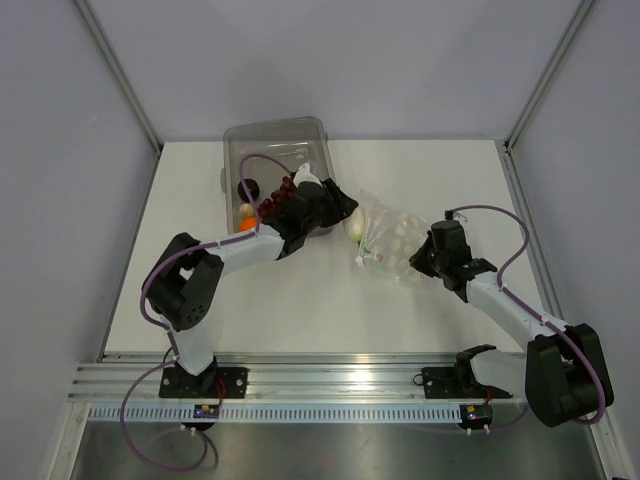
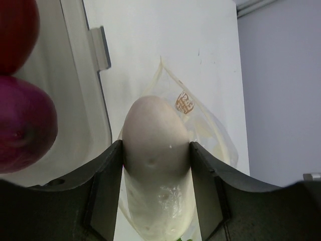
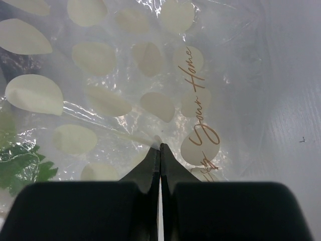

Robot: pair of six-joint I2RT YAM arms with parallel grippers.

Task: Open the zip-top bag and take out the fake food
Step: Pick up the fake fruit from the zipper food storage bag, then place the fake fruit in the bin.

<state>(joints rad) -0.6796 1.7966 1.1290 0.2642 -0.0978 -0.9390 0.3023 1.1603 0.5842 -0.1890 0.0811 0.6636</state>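
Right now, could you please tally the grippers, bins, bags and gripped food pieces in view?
Grippers: 2, left gripper and right gripper
Bins: 1, bin
Bags: 1, bag
Gripped food pieces: 1, white piece in the left gripper
Total: 5

left gripper (image 2: 156, 150) jaws half apart — right gripper (image 3: 160, 150) jaws pressed together.
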